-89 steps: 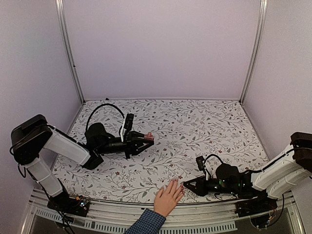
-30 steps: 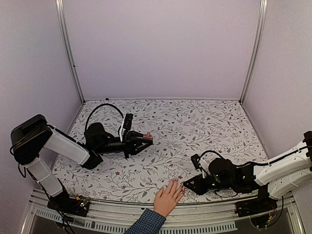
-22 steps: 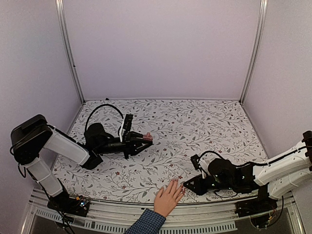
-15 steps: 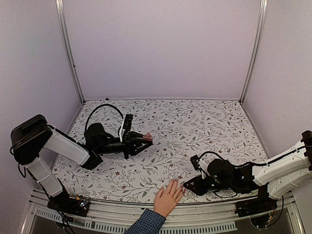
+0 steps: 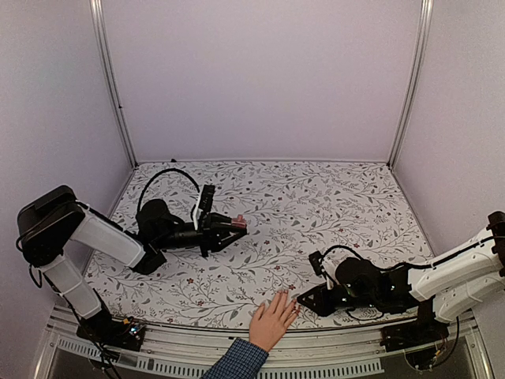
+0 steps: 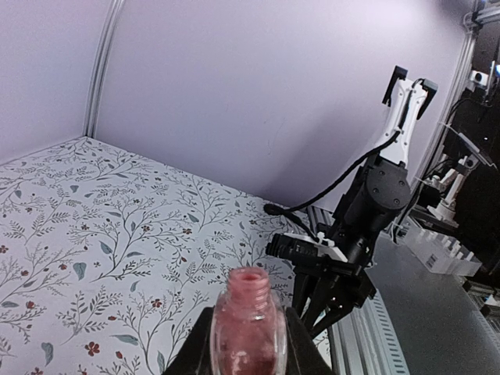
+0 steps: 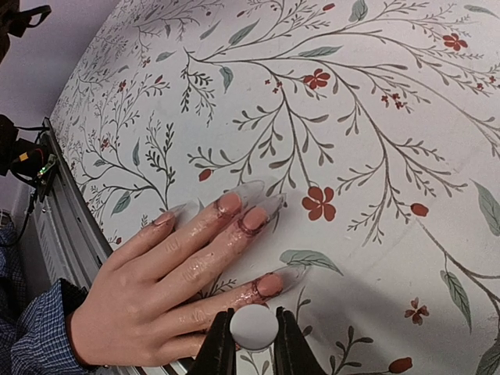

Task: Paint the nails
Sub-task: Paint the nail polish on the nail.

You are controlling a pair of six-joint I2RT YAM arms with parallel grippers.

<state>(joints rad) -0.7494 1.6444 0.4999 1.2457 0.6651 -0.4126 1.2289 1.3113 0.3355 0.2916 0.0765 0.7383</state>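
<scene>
A light-skinned hand with a blue checked cuff lies flat at the table's front edge, fingers pointing away. In the right wrist view its nails look pink, with smeared polish on the skin around them. My right gripper is shut on a white round cap, low over the table just beside the nearest fingertip; whatever hangs under the cap is hidden. In the top view the right gripper sits right of the fingertips. My left gripper is shut on an uncapped pink bottle, held upright at mid-left.
A floral cloth covers the table. A metal rail runs along the front edge under the hand's wrist. Lilac walls enclose the back and sides. The right arm shows in the left wrist view.
My right gripper has turned a little in place beside the fingertips, with the cap still in it. The hand and my left gripper with the bottle have stayed put.
</scene>
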